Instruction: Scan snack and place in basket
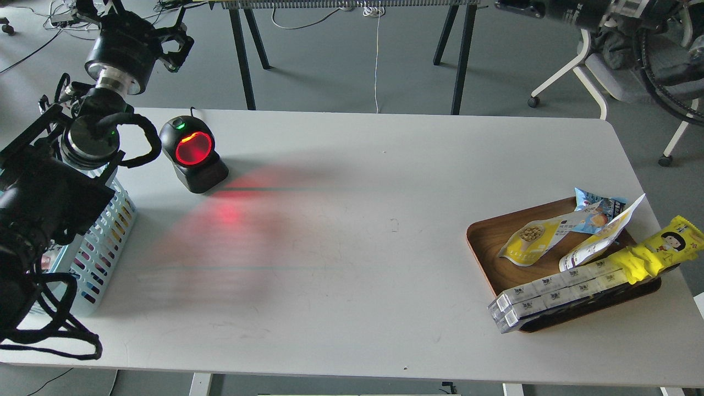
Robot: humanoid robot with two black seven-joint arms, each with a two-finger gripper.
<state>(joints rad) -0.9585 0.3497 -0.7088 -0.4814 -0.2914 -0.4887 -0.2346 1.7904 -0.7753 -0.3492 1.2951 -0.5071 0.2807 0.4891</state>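
The snack (531, 241), a yellow and white pouch with a scoop of golden pieces, lies flat in the brown wooden tray (484, 242) at the right. The light blue basket (104, 242) stands at the table's left edge, largely covered by my left arm. My left gripper (132, 25) is raised beyond the table's far left corner, fingers spread apart and empty. My right arm shows only along the top right edge. Its gripper (514, 6) is dark and cut off, far above the tray.
A black barcode scanner (193, 154) with a glowing red window stands at the back left and casts red light on the table. The tray also holds a small blue packet (597, 204), a second pouch (602, 239), a long yellow pack (657, 250) and a grey box strip (550, 294).
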